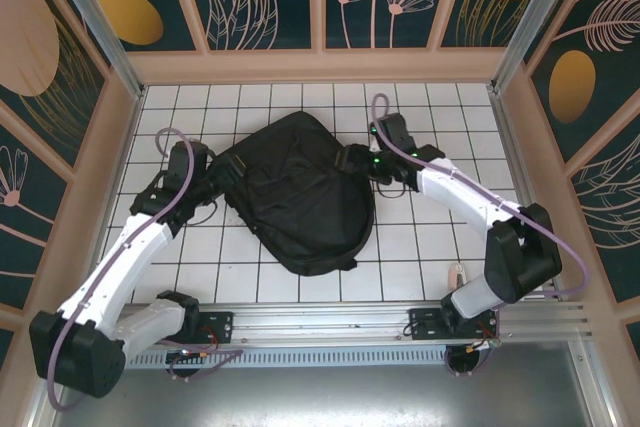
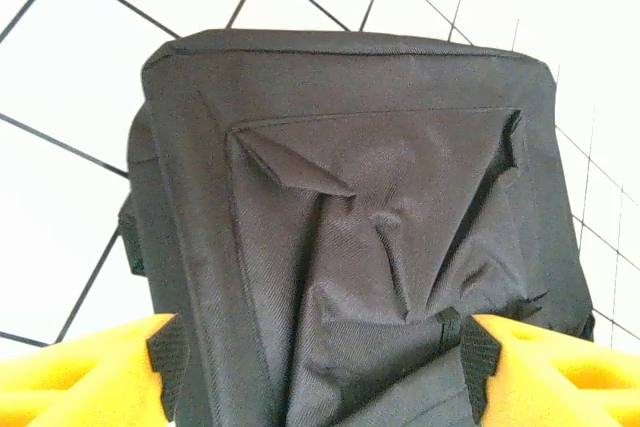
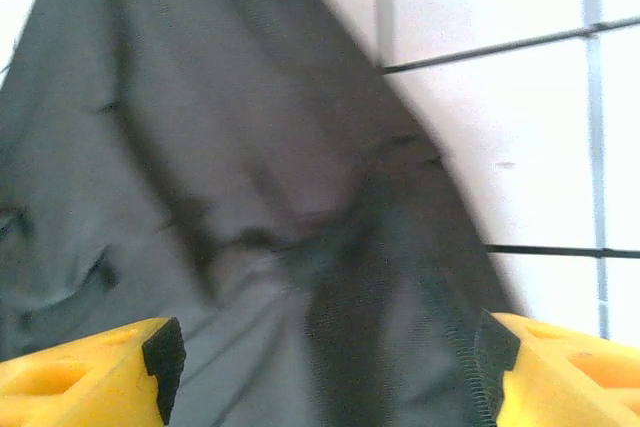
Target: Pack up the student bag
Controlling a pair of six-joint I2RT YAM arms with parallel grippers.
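Observation:
The student bag (image 1: 300, 197), a large black fabric backpack, lies flat in the middle of the white tiled table. My left gripper (image 1: 222, 169) is at the bag's left edge. In the left wrist view its yellow fingers (image 2: 90, 377) stand wide apart, and creased bag fabric (image 2: 380, 167) runs between the pads of the left gripper (image 2: 325, 352). My right gripper (image 1: 358, 160) is at the bag's upper right edge. In the right wrist view the right gripper (image 3: 330, 347) is open, straddling blurred bag cloth (image 3: 200, 147) and a mesh-like strip (image 3: 400, 297).
The tiled table (image 1: 420, 247) is boxed in by patterned wall panels (image 1: 60, 177) on three sides. A small pale object (image 1: 458, 273) lies near the right arm's base. A metal rail (image 1: 320, 322) runs along the near edge.

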